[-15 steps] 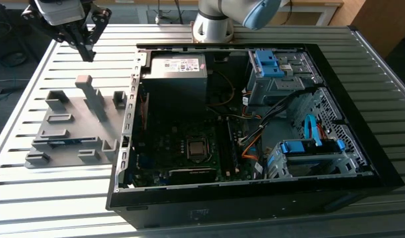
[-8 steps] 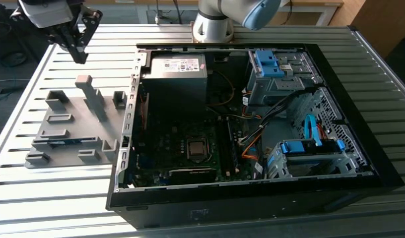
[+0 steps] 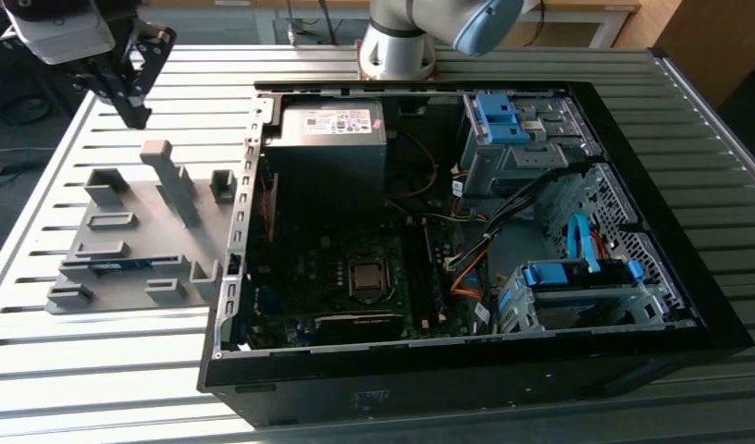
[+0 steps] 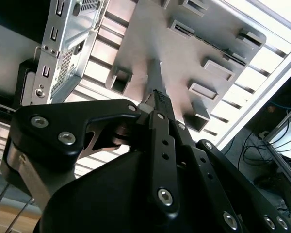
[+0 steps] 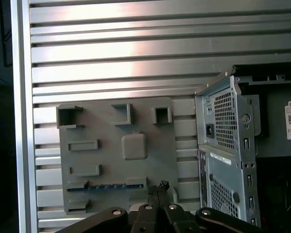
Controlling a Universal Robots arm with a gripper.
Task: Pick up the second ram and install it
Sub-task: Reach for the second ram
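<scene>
On tray [image 5: 111,170]: thin, blue 2nd ram [image 5: 106,186]

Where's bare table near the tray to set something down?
Bare slats run along the tray at the exterior view's left and lower left. It is crowded inside the case, among cables and drive cages.
</scene>
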